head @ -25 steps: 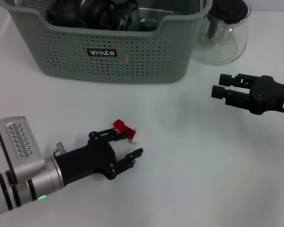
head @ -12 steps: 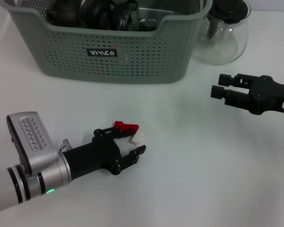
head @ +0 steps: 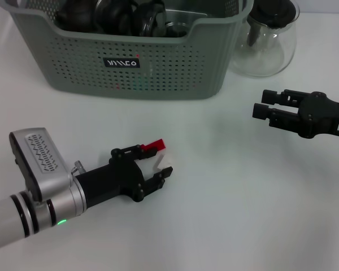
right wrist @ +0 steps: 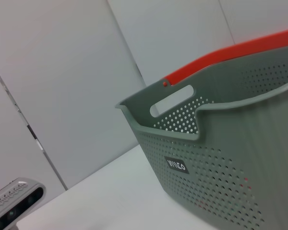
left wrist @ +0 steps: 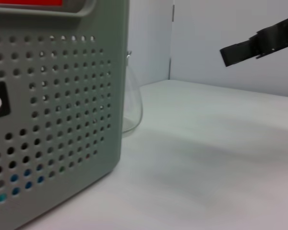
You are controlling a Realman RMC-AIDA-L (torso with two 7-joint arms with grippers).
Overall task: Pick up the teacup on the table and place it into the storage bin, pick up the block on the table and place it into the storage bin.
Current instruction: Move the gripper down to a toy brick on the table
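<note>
Left tool [head: 152, 166] low over the worktop [head: 226, 226], fingers part open around the block [head: 158, 153], red-and-white, near front centre. Grip not yet made; can't tell if block is off the surface. Bin [head: 130, 56] lies straight ahead of the tool, beyond the block, well apart; its dipped front rim faces this side, so likely lift, carry forward, clear the rim. Bin already holds dark items; no teacup seen on the worktop. Glass teapot [head: 268, 39] just beside the bin's right end, off the path. Right tool [head: 263, 110] hovers at right, fingers slightly apart, empty, clear of the route.
</note>
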